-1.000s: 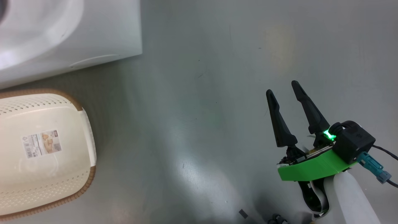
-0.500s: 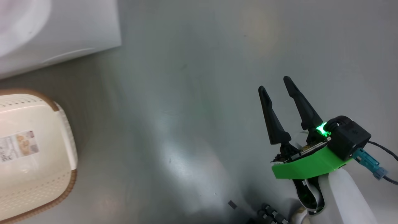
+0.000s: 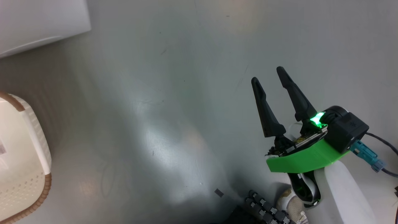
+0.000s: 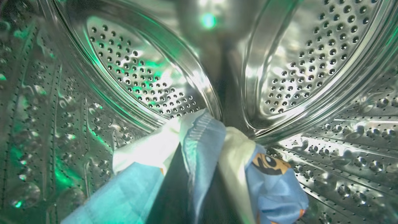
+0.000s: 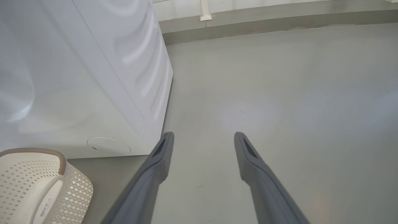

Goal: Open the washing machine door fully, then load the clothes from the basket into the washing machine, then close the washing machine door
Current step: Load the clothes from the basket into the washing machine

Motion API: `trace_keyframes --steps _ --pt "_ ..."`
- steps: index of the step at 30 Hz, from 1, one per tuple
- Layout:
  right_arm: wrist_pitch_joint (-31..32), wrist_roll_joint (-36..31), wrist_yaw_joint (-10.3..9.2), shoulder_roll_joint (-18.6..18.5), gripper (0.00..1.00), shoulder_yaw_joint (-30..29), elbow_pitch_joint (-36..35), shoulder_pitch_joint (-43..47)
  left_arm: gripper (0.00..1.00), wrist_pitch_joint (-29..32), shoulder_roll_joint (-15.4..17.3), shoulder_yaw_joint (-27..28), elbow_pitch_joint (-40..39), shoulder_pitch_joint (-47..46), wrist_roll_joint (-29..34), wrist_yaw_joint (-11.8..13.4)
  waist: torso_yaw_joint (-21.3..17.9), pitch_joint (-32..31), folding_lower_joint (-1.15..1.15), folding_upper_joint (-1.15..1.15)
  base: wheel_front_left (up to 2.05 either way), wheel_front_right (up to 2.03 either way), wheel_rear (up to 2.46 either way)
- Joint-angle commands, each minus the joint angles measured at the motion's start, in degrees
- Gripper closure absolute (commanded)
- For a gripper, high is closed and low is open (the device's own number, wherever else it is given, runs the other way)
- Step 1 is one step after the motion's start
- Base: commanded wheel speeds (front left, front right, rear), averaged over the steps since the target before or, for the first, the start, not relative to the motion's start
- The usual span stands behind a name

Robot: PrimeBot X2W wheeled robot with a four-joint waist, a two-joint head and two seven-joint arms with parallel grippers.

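Note:
My left gripper (image 4: pixel 202 140) is inside the steel perforated drum (image 4: pixel 140 71) of the washing machine, shut on the clothes (image 4: pixel 202 155). Light-blue printed fabric and a white garment drape over its dark fingers (image 4: pixel 171 193) and hide the tips. My right gripper (image 3: pixel 267 74) hangs open over bare floor, holding nothing, with the same wide gap (image 5: pixel 203 137) in its wrist view. The cream basket (image 3: pixel 18 174) sits at the left edge, also low left (image 5: pixel 31 180). The washing machine (image 3: pixel 40 21) shows as a white corner (image 5: pixel 77 77). Its door is out of view.
Grey floor (image 3: pixel 174 102) stretches between the machine, the basket and my right arm. A round flap (image 5: pixel 108 145) sits low on the machine's front. A wall base with a white strip (image 5: pixel 205 14) runs along the far side. A dark ribbed cable (image 3: pixel 264 208) lies below my right arm.
The head camera has swung right, so the basket and machine slide toward the picture's left edge. My right gripper stays open in the same pose.

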Motion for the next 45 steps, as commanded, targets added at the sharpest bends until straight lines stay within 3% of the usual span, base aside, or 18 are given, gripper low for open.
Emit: trace_keyframes --steps 1,4,5,6,7,8,18,29,38,45 --pt "-0.42 0.51 0.35 0.01 0.0 1.25 -1.26 0.55 1.0 0.3 2.77 0.89 0.1 -0.9 -0.28 -0.52 -0.13 0.68 0.0 0.0 0.0 0.0 0.0" --pt "-0.42 0.41 0.35 0.01 0.0 1.26 -1.28 0.23 1.0 0.9 2.11 0.89 1.86 -1.23 -1.1 -0.79 0.11 0.96 0.0 0.0 0.0 0.0 0.0" --pt "-0.42 0.35 0.35 0.01 0.0 1.2 -1.28 0.16 0.75 1.11 1.89 0.91 2.32 -1.27 -1.42 -0.93 0.24 1.0 0.0 0.0 0.0 0.0 0.0" --pt "-0.42 0.28 0.35 0.01 0.0 1.12 -1.27 0.1 0.56 1.19 1.72 0.88 2.66 -1.31 -1.65 -1.09 0.37 1.01 0.0 0.0 0.0 0.0 0.0" --pt "-0.42 0.19 0.35 0.01 0.0 1.07 -1.25 0.03 0.19 1.4 1.55 0.88 3.01 -1.29 -1.93 -1.23 0.5 0.98 0.0 0.0 0.0 0.0 0.0" --pt "-0.42 0.1 0.35 0.01 0.0 1.01 -1.2 -0.05 0.0 1.64 1.37 0.8 3.33 -1.33 -2.14 -1.38 0.64 0.94 0.0 0.0 0.0 0.0 0.0" --pt "-0.42 -0.65 0.35 0.01 0.0 0.5 -0.92 -0.19 0.0 1.61 -0.41 -0.05 4.83 -0.18 -3.32 -2.19 2.51 -0.73 0.0 0.0 0.0 0.0 0.0" --pt "-0.42 -3.43 0.35 -0.76 0.0 -2.47 -1.19 1.71 0.0 -4.78 -4.47 -0.52 5.16 7.36 -5.28 -3.37 7.2 -5.96 0.0 0.0 0.0 0.0 0.0" --pt "-0.42 -4.91 0.35 -1.86 0.0 -4.99 -1.38 4.35 0.0 -10.66 -7.24 -0.74 2.06 17.42 -6.36 -2.56 10.74 -11.4 0.0 0.0 0.0 0.0 0.0" --pt "-0.42 -5.8 0.35 -2.16 0.0 -6.22 -1.54 6.92 0.0 -14.86 -9.26 0.52 -4.44 28.94 -7.92 -0.35 13.04 -15.4 0.0 0.0 0.0 0.0 0.0"
